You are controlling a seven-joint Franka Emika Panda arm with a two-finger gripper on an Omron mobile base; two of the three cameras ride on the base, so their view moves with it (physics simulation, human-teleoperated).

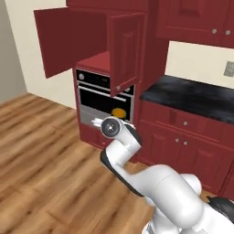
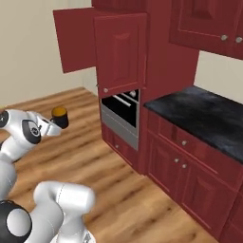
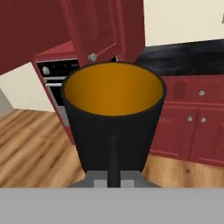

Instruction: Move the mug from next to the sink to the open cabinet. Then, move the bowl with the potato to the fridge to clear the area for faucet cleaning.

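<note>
My gripper (image 3: 113,177) is shut on the mug (image 3: 113,118), a near-black cup with an orange-yellow inside, held upright in front of the hand. From the base, the mug (image 2: 60,116) hangs over the wooden floor, short of the oven front, and only its orange top (image 1: 119,111) peeks past my wrist. The open cabinet (image 1: 75,39) is a dark red recess above the oven, higher than the mug, with both doors swung out (image 2: 121,52). The sink, bowl, potato, fridge and faucet are out of view.
A black-and-steel oven (image 1: 103,98) sits under the cabinet. To its right runs a black marbled counter (image 2: 204,116) over red drawers and doors (image 2: 185,161). Closed upper cabinets (image 1: 196,18) hang above. Wooden floor (image 1: 41,155) lies open to the left.
</note>
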